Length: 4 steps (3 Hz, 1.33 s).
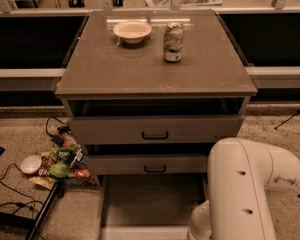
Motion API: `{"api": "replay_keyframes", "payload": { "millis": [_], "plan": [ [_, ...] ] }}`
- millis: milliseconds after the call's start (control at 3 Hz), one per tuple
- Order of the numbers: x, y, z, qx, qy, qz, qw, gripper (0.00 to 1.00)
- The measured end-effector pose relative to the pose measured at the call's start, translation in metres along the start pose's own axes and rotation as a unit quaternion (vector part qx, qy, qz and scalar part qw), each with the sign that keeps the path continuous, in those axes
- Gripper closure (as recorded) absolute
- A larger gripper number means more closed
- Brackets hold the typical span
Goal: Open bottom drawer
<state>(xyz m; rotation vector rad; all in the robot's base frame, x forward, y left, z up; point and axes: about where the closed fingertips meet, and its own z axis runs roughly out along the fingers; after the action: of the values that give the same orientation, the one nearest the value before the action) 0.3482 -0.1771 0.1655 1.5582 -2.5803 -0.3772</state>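
Note:
The grey cabinet (140, 69) has three drawers. The bottom drawer (150, 199) is pulled far out toward me, showing its plain flat grey inside, and its front panel lies at the lower edge of the view. The middle drawer (115, 164) and the top drawer (110, 130), each with a small black bar handle, stand out a little. My white arm (240, 189) fills the lower right, beside the bottom drawer's right side. The gripper is out of view, somewhere below the arm past the frame's bottom edge.
A cream bowl (132, 30) and a drink can (173, 42) stand on the cabinet top. Snack packets (62, 161) and a white round object (31, 164) lie on the floor at the left, with black cables and a dark stand leg (42, 214).

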Motion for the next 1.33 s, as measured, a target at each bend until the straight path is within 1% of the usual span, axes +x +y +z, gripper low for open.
{"api": "replay_keyframes", "payload": {
  "millis": [667, 1000, 1333],
  "plan": [
    [0.001, 0.002, 0.002, -0.003, 0.001, 0.0, 1.0, 0.12],
    [0.008, 0.009, 0.008, -0.01, -0.005, 0.001, 0.9999, 0.0],
    [0.024, 0.029, 0.023, -0.025, -0.013, 0.004, 0.9996, 0.18]
  ]
}}
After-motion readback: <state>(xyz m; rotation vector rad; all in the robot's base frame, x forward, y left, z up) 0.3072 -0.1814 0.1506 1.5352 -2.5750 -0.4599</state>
